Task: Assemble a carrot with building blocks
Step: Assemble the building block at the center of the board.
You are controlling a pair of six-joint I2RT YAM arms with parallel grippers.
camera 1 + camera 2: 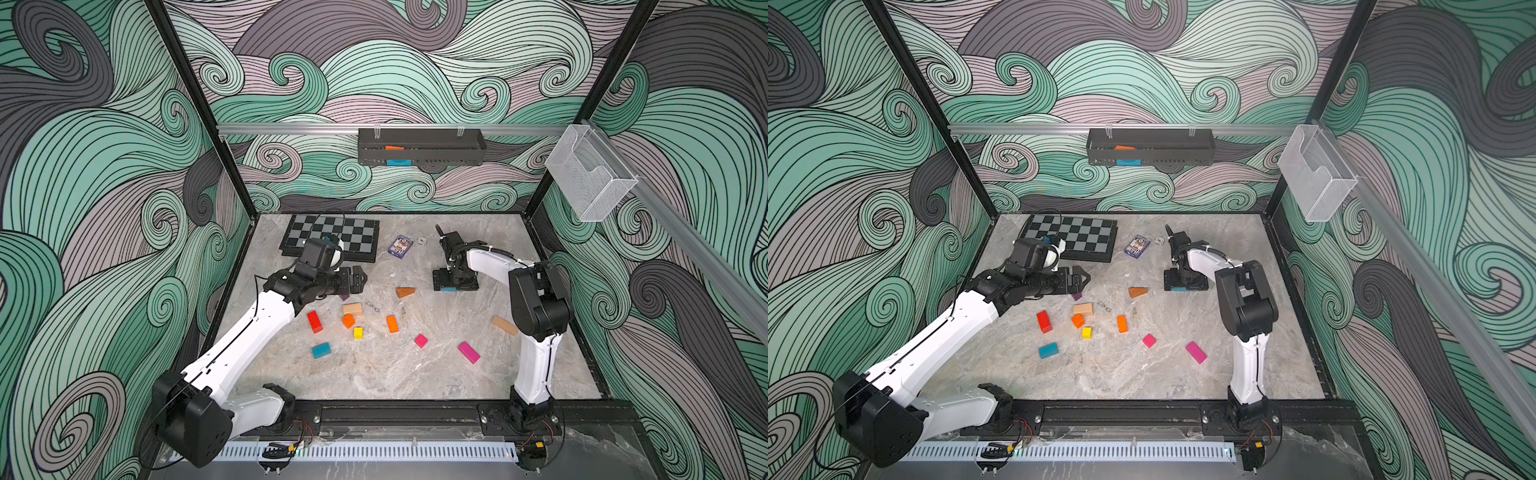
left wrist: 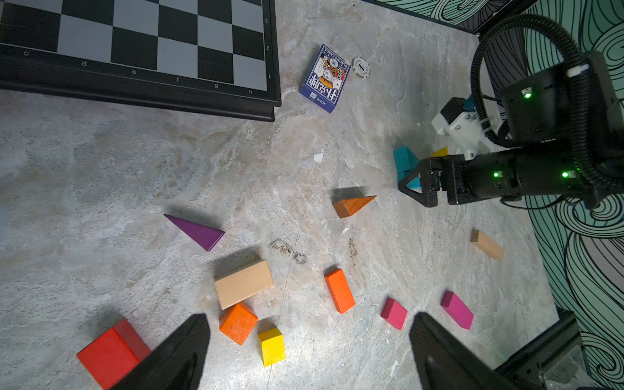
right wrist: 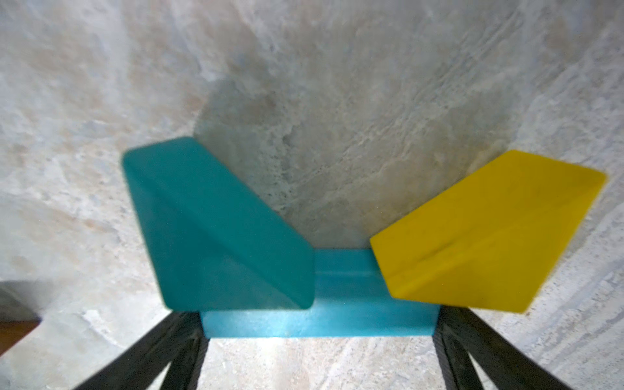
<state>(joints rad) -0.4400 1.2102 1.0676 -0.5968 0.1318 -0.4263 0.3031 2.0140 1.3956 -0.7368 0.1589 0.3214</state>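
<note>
In the right wrist view a blue block (image 3: 337,317) lies flat on the table. A teal wedge (image 3: 216,229) and a yellow wedge (image 3: 479,233) stand against its far side, spread apart. My right gripper (image 3: 319,324) is open, with a finger close to each end of that block. My left gripper (image 2: 309,351) hovers open and empty over loose blocks: an orange cube (image 2: 238,323), a yellow block (image 2: 271,346), an orange cuboid (image 2: 339,291), a beige block (image 2: 243,283), a red block (image 2: 113,353) and a purple wedge (image 2: 197,231). An orange wedge (image 1: 405,292) lies between the two arms.
A chessboard (image 1: 332,239) and a blue card box (image 1: 401,246) lie at the back. Two pink blocks (image 1: 421,340) (image 1: 469,352), a teal cuboid (image 1: 321,350) and a beige block (image 1: 504,325) lie nearer the front. A black tray (image 1: 422,151) hangs on the back rail.
</note>
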